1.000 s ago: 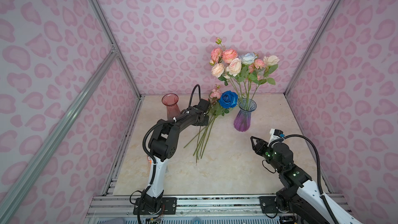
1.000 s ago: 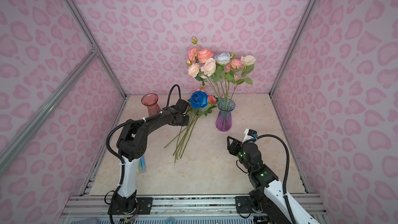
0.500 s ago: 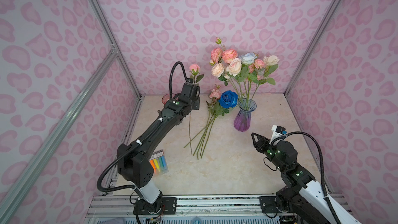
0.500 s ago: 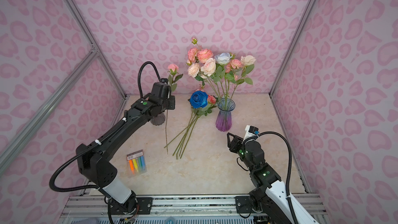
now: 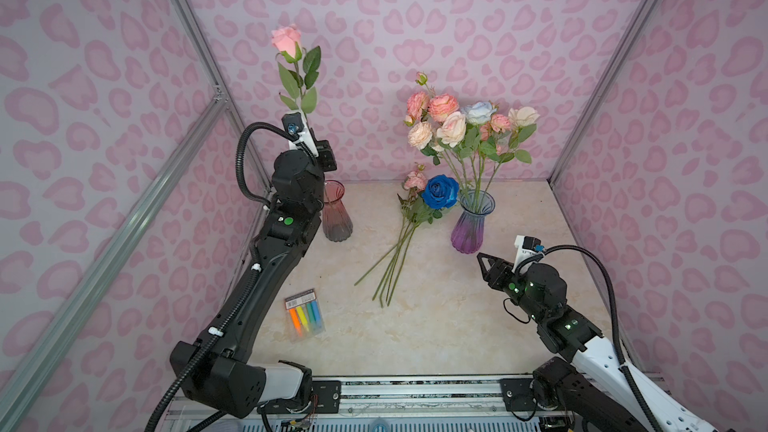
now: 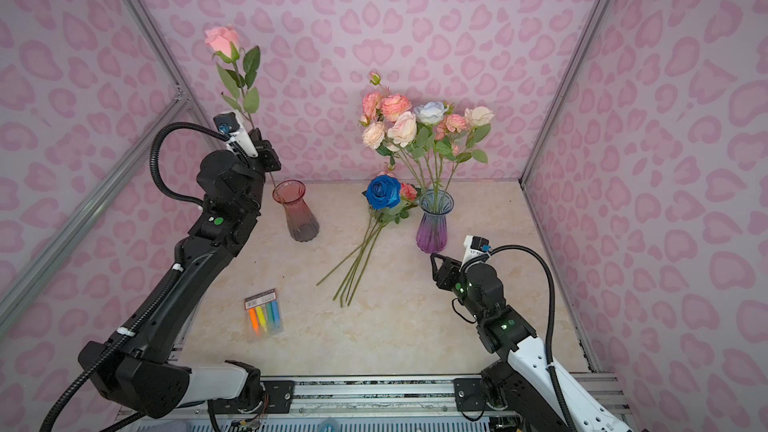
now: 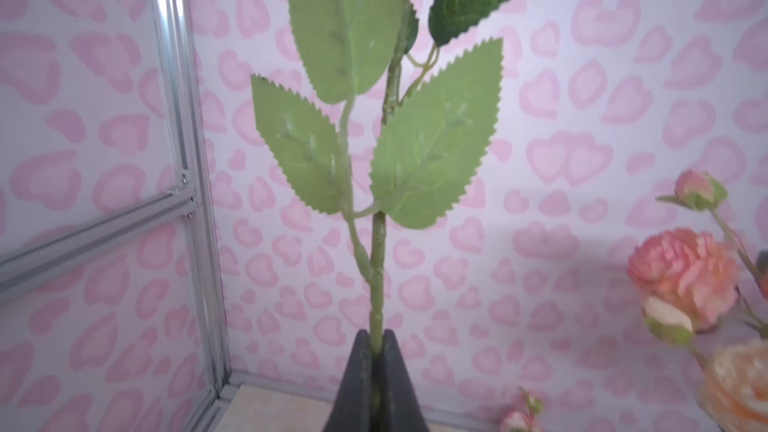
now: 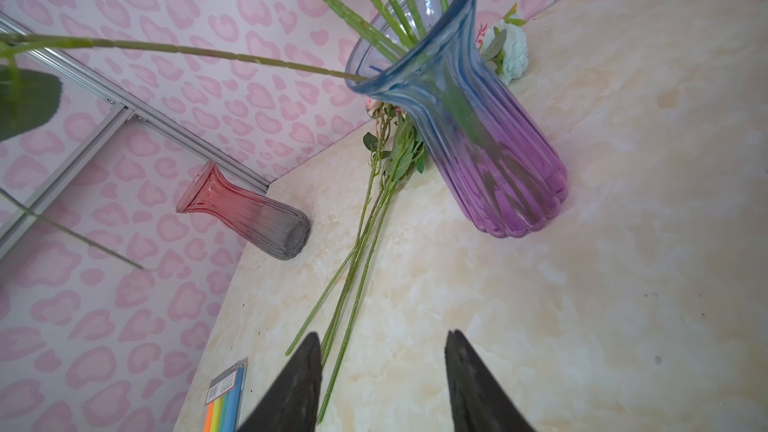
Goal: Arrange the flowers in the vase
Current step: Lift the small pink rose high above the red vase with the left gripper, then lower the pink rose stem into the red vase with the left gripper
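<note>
Beige marble-look table (image 5: 436, 334) covers the floor of a booth with pink heart-print walls. Nearest the front, a marker pack (image 5: 304, 317) lies flat beside the left arm. The right gripper (image 5: 482, 259) hovers low over the table just in front of the purple vase (image 5: 471, 222) and points toward it. Its jaws are parted and hold nothing.

Between the arms, loose flowers (image 5: 395, 259) lie on the table, their bare stem ends fanned toward the front. Their heads, a blue rose (image 5: 439, 192) and a small pink bloom (image 5: 414, 179), lie to the left of the purple vase. That vase stands upright and holds a bunch (image 5: 465, 122) of pink, peach, cream and pale blue heads. In the right wrist view, one pale blue bloom (image 8: 513, 56) lies on the table behind it.

Toward the back, the red vase (image 5: 336, 211) stands upright by the left arm. Above it, the left gripper (image 7: 376, 338) is raised high and clamped on the stem of a pink rose (image 5: 286, 39), just below the leaves. The rose is held upright with its head in front of the back wall. Its lower stem end hangs in the air, not in the red vase.
</note>
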`<state>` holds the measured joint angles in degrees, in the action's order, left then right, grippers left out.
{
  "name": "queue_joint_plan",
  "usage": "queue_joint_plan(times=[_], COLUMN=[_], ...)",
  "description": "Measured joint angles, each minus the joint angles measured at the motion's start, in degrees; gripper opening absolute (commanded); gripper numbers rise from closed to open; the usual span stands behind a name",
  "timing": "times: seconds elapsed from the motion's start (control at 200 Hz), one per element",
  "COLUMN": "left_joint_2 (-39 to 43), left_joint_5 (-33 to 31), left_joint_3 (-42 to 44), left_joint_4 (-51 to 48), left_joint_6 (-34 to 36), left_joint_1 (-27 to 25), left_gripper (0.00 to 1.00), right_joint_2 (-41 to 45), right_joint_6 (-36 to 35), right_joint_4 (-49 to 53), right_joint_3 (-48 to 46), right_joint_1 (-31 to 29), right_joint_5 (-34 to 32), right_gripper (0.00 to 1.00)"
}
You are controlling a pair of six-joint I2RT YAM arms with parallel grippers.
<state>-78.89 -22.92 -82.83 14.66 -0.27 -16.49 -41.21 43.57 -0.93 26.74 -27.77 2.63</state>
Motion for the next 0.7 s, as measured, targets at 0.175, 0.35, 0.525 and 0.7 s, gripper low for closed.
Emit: queue_joint_plan(times=[0.175, 0.35, 0.525, 0.7], left_joint_2=[-6.34, -12.46, -17.29, -19.17], left_joint_5=[2.82, 5.01, 6.01, 6.45], left_joint_3=[-2.32, -5.31, -7.37, -2.25], left_joint_4=[12.59, 19.71, 22.64, 22.62], left_joint_6=[2.08, 3.67, 5.75, 6.19], left_joint_1=[3.56, 5.31, 6.19, 6.58], left_gripper=[0.03, 0.03, 0.03, 0.03], right_joint_2=[-3.63, -5.99, -7.89, -9.64], right_joint_6=[-0.72, -1.33, -1.75, -1.75], right_joint_4=[-1.44, -1.64, -2.75, -4.04], right_joint_3=[2.23, 3.61, 4.22, 4.22], right_joint_1=[-0.76, -0.98, -1.05, -1.16], right_joint_5=[0.15, 0.35, 0.39, 0.39], right_gripper=[0.49, 0.49, 0.49, 0.49])
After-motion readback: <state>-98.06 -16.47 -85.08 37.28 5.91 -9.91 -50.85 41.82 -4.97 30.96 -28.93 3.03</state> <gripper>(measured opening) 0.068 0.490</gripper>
